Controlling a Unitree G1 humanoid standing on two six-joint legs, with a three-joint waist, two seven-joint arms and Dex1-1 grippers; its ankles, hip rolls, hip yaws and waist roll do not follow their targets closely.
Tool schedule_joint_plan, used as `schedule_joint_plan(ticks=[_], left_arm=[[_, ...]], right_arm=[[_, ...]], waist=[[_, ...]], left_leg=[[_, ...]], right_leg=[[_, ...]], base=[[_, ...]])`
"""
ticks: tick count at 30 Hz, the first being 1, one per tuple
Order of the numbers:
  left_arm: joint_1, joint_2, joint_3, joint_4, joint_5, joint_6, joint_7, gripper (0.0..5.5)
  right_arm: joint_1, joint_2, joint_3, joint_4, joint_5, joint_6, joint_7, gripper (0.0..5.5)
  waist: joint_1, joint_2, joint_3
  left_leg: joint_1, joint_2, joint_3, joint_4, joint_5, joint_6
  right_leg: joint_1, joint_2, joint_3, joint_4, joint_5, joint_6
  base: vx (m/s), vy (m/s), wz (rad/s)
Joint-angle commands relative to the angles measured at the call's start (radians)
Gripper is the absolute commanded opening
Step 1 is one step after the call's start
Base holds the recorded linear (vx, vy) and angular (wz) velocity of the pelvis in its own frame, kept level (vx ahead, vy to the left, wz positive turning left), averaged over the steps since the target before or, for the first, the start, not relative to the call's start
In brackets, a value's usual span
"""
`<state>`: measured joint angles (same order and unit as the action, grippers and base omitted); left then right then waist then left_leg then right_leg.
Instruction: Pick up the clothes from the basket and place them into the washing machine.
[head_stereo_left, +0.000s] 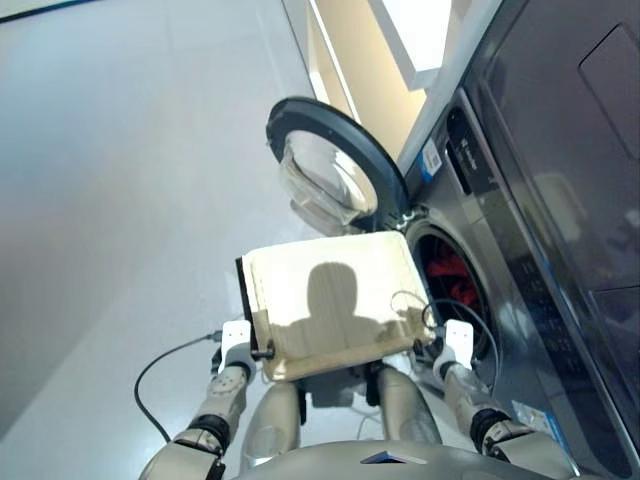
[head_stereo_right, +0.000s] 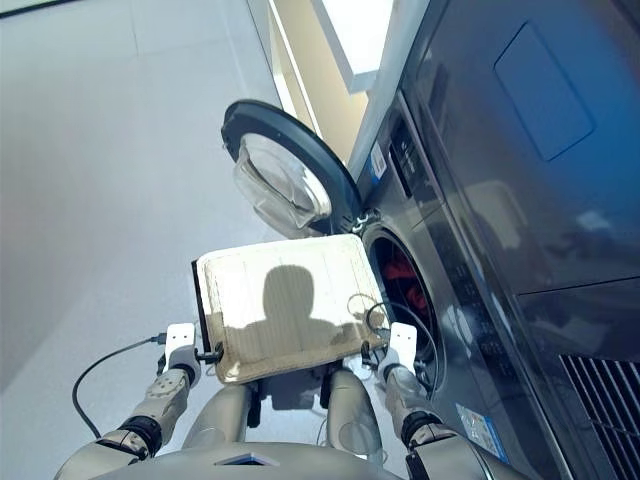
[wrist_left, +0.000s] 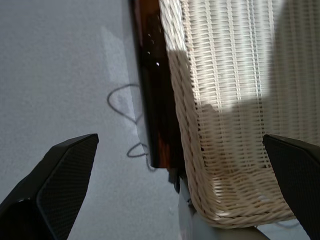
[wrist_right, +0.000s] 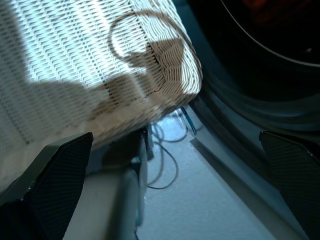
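Note:
The cream woven basket (head_stereo_left: 330, 300) sits right in front of me and its inside shows only bare weave. Just to its right is the washing machine (head_stereo_left: 500, 300), its glass bubble door (head_stereo_left: 325, 175) swung wide open beyond the basket. Orange-red clothes (head_stereo_left: 447, 268) lie inside the dark drum; no other garment shows. My left gripper (head_stereo_left: 236, 345) is at the basket's near left corner, open, fingers (wrist_left: 60, 185) wide apart and holding nothing. My right gripper (head_stereo_left: 456, 345) is at the near right corner, between basket and drum opening, also open and holding nothing.
A taller dark appliance (head_stereo_left: 570, 120) stands over the washing machine on the right. A black cable (head_stereo_left: 160, 375) loops over the grey floor at my left, and thin wires (wrist_right: 165, 150) hang below the basket's right corner. Grey floor stretches to the left.

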<state>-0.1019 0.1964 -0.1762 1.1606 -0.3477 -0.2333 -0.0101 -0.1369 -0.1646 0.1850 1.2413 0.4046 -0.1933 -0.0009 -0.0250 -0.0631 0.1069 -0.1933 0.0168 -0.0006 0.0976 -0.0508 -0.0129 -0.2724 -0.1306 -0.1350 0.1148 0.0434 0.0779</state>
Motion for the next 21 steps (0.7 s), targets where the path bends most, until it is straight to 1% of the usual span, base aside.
schedule_joint_plan(ticks=[1,3,5,8,10,12,14,16,21], left_arm=[[-0.004,-0.008,0.034,0.013,0.067,-0.010,-0.018,5.50],[0.008,-0.014,0.030,0.019,0.084,-0.004,-0.025,5.50],[0.014,-0.021,0.022,0.023,0.108,-0.002,-0.025,5.50],[0.025,-0.031,0.015,0.022,0.104,0.000,-0.030,5.50],[0.033,-0.034,0.011,0.026,0.108,0.001,-0.034,5.50],[0.038,-0.037,0.017,0.041,0.102,0.004,-0.036,5.50],[0.044,-0.039,0.024,0.045,0.104,0.006,-0.040,5.50],[0.052,-0.042,0.024,0.052,0.111,0.009,-0.041,5.50],[0.060,-0.047,0.025,0.050,0.108,0.010,-0.044,5.50]], right_arm=[[0.008,0.000,-0.004,-0.004,-0.057,0.008,0.018,5.50],[0.028,0.005,-0.014,0.014,-0.055,0.016,0.021,5.50],[0.034,0.008,-0.017,0.029,-0.066,0.023,0.027,5.50],[0.036,0.011,-0.007,0.032,-0.076,0.028,0.028,5.50],[0.041,0.017,-0.003,0.036,-0.079,0.032,0.034,5.50],[0.045,0.022,0.006,0.041,-0.089,0.037,0.040,5.50],[0.050,0.024,0.012,0.043,-0.100,0.038,0.041,5.50],[0.057,0.025,0.009,0.048,-0.101,0.040,0.044,5.50],[0.063,0.025,0.011,0.050,-0.102,0.043,0.046,5.50]], waist=[[0.001,0.012,-0.028],[-0.001,0.014,-0.053],[0.001,0.017,-0.070],[0.007,0.022,-0.096],[0.005,0.025,-0.109],[0.003,0.026,-0.122],[0.005,0.025,-0.130],[0.006,0.025,-0.136],[0.005,0.025,-0.148]], left_leg=[[0.048,-0.006,0.043,0.001,-0.008,-0.029],[0.092,-0.003,0.045,-0.031,-0.001,-0.031],[0.122,-0.002,0.052,-0.046,0.000,-0.031],[0.152,-0.003,0.049,-0.059,0.001,-0.032],[0.187,0.002,0.058,-0.094,0.014,-0.033],[0.211,0.002,0.058,-0.127,0.027,-0.034],[0.228,0.002,0.063,-0.128,0.024,-0.034],[0.242,0.001,0.062,-0.128,0.021,-0.032],[0.267,0.001,0.060,-0.131,0.014,-0.031]], right_leg=[[0.099,0.023,0.009,-0.051,-0.016,0.066],[0.140,0.029,0.008,-0.076,-0.016,0.067],[0.170,0.028,0.010,-0.097,-0.014,0.069],[0.202,0.028,0.011,-0.127,-0.006,0.073],[0.223,0.033,0.012,-0.130,-0.008,0.071],[0.241,0.036,0.011,-0.133,-0.013,0.070],[0.261,0.040,0.016,-0.138,-0.019,0.069],[0.277,0.040,0.014,-0.141,-0.021,0.068],[0.305,0.040,0.011,-0.146,-0.032,0.066]], base=[[0.082,0.044,-0.021],[0.080,0.041,-0.021],[0.056,0.042,-0.019],[0.055,0.035,-0.023],[0.000,0.000,0.000],[0.055,0.023,-0.034],[0.080,0.014,-0.006],[0.059,0.011,-0.007],[0.000,0.000,0.000]])
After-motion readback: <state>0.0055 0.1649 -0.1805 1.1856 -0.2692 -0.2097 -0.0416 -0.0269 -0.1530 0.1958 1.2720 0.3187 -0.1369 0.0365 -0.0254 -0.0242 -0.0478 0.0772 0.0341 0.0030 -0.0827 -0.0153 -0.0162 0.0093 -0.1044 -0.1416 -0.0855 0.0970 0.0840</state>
